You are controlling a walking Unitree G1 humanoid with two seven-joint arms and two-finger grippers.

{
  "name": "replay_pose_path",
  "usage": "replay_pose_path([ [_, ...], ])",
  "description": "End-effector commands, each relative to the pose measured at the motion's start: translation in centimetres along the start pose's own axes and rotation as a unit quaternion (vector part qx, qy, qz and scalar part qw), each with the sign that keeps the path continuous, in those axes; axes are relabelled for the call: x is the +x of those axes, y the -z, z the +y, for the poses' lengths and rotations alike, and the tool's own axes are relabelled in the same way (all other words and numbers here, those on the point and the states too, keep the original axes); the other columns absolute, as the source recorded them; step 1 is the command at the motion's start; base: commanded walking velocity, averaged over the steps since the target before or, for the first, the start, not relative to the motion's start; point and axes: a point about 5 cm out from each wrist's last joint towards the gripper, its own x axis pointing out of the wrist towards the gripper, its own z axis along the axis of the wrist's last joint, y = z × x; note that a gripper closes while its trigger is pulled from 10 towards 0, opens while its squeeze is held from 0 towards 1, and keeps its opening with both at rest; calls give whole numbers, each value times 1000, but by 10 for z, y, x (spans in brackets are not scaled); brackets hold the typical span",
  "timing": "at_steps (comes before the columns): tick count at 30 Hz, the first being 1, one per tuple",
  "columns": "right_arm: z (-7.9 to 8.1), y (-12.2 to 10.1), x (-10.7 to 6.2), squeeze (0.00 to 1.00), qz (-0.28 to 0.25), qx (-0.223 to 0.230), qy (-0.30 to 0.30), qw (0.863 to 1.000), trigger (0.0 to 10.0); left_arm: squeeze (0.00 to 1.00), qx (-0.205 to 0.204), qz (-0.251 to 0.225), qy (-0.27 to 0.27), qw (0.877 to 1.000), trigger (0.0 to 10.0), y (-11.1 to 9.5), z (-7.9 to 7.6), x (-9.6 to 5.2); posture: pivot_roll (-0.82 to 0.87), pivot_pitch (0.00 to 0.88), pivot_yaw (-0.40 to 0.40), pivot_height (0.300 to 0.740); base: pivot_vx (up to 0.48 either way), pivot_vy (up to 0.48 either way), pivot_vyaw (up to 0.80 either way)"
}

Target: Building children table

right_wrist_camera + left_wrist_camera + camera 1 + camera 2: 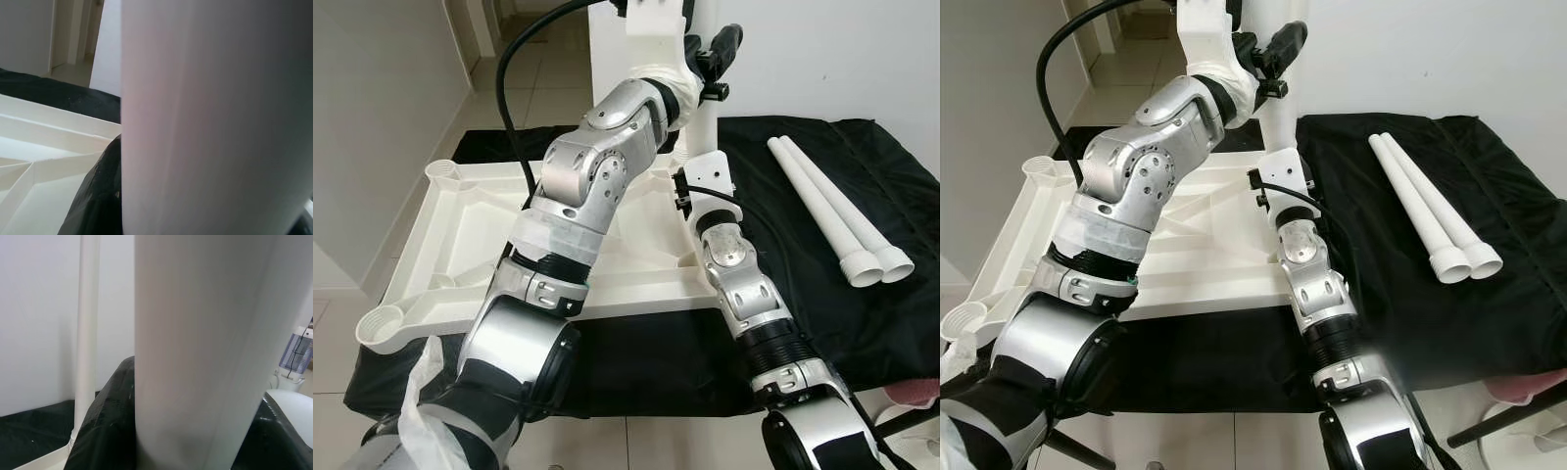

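Left eye view: both grippers clamp one upright white plastic table leg, left gripper high, right gripper low, steadying it in the upturned white plastic tabletop; two spare white legs lie nearby.

This looks like a room in a home: pale glossy floor tiles run to plain white walls, and an open doorway leads off into another tiled space. A black cloth is spread over a table as a work mat, with white plastic furniture parts lying on it, and a small appliance with a grille stands by the wall.
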Motion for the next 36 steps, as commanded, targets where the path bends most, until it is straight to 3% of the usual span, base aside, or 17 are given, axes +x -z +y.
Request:
replay_pose_path([
  [1,1,1,0,0,2,-1,7,1000,0,0,9,-9,26,1000,10000,-3,-7,1,-40,0,13,740,0,0,0],
  [3,0,2,0,0,4,0,12,1000,0,0,7,-8,29,1000,10000,-2,-8,1,-40,0,13,740,0,0,0],
  [4,-1,5,0,0,13,11,13,1000,10000,1000,-12,-12,40,999,10000,-2,-11,0,-39,0,16,740,0,0,0],
  [6,-1,8,0,0,27,33,14,999,10000,1000,-28,-17,60,998,10000,-2,-14,-1,-37,0,17,740,0,0,0],
  [10,-2,12,0,0,40,57,14,997,10000,1000,-12,-27,81,996,10000,-4,-18,-3,-36,0,16,740,0,0,0],
  [11,-1,16,0,0,57,104,16,993,10000,0,-16,-38,99,994,10000,-5,-23,-6,-33,0,13,740,0,0,0],
  [15,0,20,-1,0,76,150,18,986,10000,0,-27,-46,109,993,10000,-5,-27,-8,-32,0,14,740,0,0,0],
  [24,-10,27,-2,0,86,156,43,983,10000,0,-55,-61,97,992,10000,-5,-23,-18,-30,0,15,740,0,0,0],
  [33,-20,25,-2,0,72,165,62,982,10000,0,-46,-51,55,996,10000,8,-11,-29,-22,0,7,740,0,0,0],
  [36,-27,20,-2,0,51,157,65,984,10000,0,-36,-49,23,998,10000,20,-3,-39,-24,0,7,740,0,0,0],
])
